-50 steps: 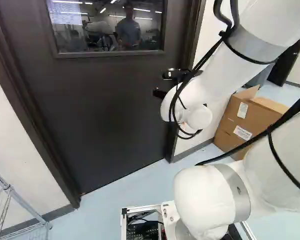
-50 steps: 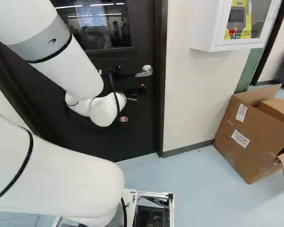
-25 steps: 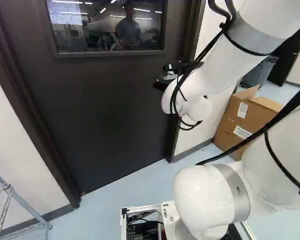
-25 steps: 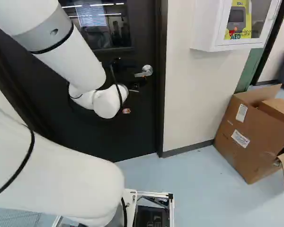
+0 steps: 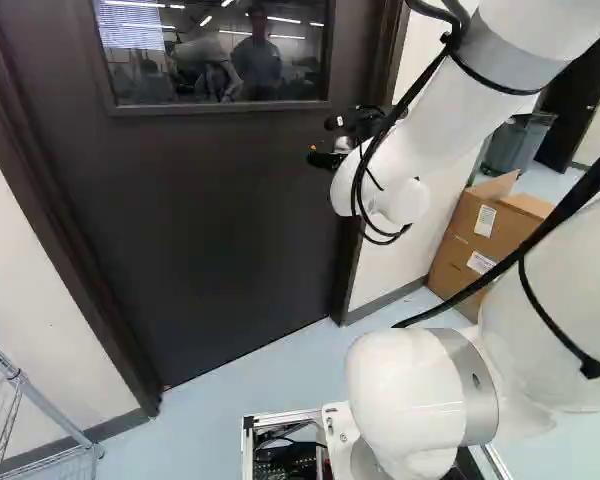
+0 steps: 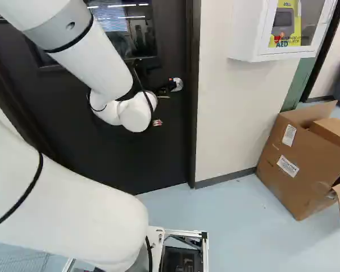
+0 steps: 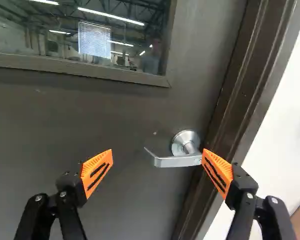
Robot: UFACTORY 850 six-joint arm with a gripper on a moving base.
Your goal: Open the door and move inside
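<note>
My gripper [image 5: 328,152] is at the latch side of the closed dark door [image 5: 210,220] in the left base view. In the right base view its black tip overlaps the silver lever handle [image 6: 177,84]. Seen from the wrist, the gripper [image 7: 158,156] stands wide open, orange pads apart. The lever [image 7: 177,161] shows between and ahead of the fingers, its pivot end beside one orange pad [image 7: 219,172]; whether they touch, I cannot tell. The other pad [image 7: 96,172] is clear of the lever's free end. The door [image 7: 105,120] sits flush in its frame.
The brown door frame [image 7: 240,100] and white wall adjoin the handle side. A cabinet [image 6: 249,34] hangs on that wall, above and left of a cardboard box [image 6: 294,164] in the right base view. A wire shelf [image 5: 22,380] stands at the left of the left base view.
The arm has raised its wrist and shifted toward the door's latch side, bringing the gripper up to the lever. The base, door and box have kept their places.
</note>
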